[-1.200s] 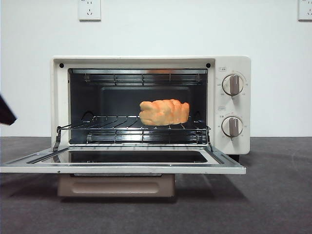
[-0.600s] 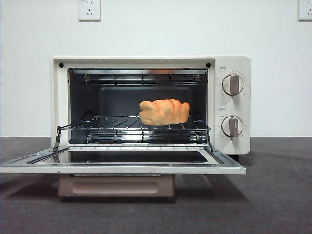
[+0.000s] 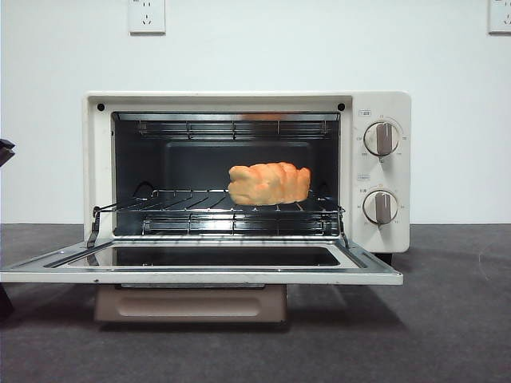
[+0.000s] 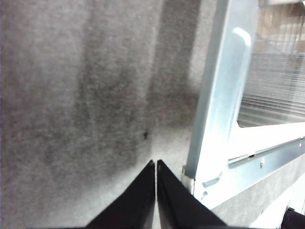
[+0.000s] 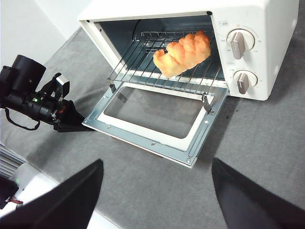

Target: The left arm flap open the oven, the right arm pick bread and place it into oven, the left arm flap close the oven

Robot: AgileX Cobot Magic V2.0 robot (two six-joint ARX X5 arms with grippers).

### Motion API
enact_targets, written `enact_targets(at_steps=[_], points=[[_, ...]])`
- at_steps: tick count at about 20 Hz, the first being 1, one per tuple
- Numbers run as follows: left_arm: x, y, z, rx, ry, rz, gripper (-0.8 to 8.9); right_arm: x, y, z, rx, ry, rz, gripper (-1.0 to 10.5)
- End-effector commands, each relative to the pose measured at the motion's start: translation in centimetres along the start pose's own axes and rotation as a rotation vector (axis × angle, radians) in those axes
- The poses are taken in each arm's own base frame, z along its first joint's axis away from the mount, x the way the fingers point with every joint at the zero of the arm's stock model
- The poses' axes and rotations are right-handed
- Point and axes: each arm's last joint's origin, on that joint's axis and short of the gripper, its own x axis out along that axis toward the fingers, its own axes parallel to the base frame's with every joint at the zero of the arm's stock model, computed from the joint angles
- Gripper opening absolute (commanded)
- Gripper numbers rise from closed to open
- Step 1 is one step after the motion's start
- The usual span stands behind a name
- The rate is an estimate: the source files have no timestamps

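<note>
The cream-white oven (image 3: 383,104) stands with its door (image 3: 200,275) folded down flat; it also shows in the right wrist view (image 5: 281,28). The braided golden-orange bread (image 3: 269,183) lies on the wire rack (image 3: 184,209) inside, toward the knob side, and also shows in the right wrist view (image 5: 183,51). My left gripper (image 4: 156,163) is shut and empty, low over the table right beside the door's outer corner (image 4: 209,143); it also shows in the right wrist view (image 5: 71,121). My right gripper (image 5: 157,161) is partly open and empty, high above the table in front of the oven.
Two round knobs (image 3: 382,138) sit on the oven's right panel. The table is dark grey felt (image 3: 447,319). The left arm's black body (image 5: 28,93) is at the oven's left side, showing as a dark tip (image 3: 4,150) at the front view's left edge. A white wall stands behind.
The black arm part at the front view's left edge left the picture, then came back as small tips higher up and low by the door's corner. Oven and bread have not moved.
</note>
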Motion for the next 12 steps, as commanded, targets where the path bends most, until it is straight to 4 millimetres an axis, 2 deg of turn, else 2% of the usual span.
enact_targets(at_steps=[1, 7, 12], points=[[0.2, 0.0, 0.2, -0.001, 0.007, -0.033, 0.08, -0.3, 0.2, 0.4, -0.001, -0.022, 0.014, 3.6], [-0.2, -1.0, 1.1, 0.007, -0.009, -0.148, 0.08, -0.3, 0.2, 0.4, 0.003, -0.023, 0.013, 3.6], [-1.6, -2.8, 2.3, 0.030, -0.062, -0.199, 0.08, -0.3, 0.3, 0.5, 0.003, -0.035, 0.020, 3.6]])
